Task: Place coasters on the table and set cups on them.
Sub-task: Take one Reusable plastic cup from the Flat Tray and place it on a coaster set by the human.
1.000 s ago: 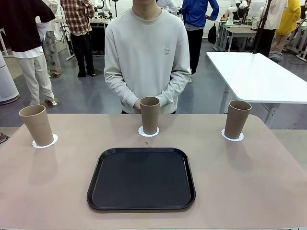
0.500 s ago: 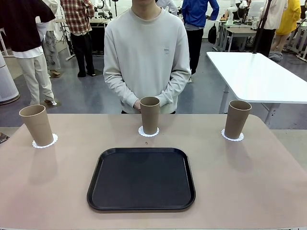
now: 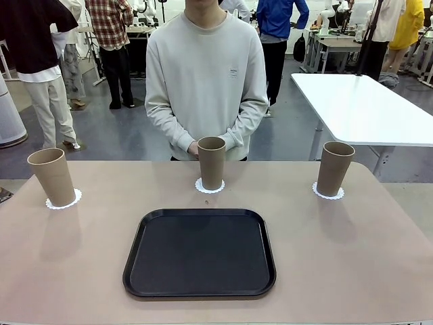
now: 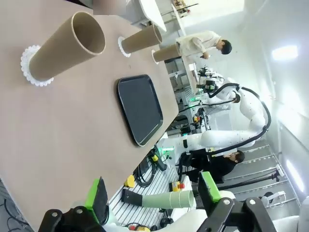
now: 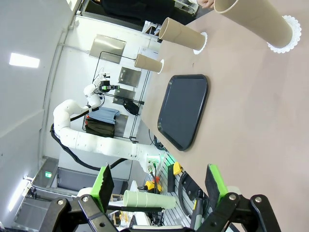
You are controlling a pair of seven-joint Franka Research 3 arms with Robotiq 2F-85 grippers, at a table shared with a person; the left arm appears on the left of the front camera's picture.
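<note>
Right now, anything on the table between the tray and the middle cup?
Almost bare. In the front view, a tiny brown speck lies on the table between the black tray and the middle cup on its coaster.

A grey floor (image 3: 128, 135) is stretching away behind the work area, catching soft reflections from overhead light. A white rectangular table (image 3: 358, 108) is standing off to the right on pale legs. Farther back, desks (image 3: 335, 44) are crowding the room, and several people (image 3: 40, 61) are standing about on the left.
</note>
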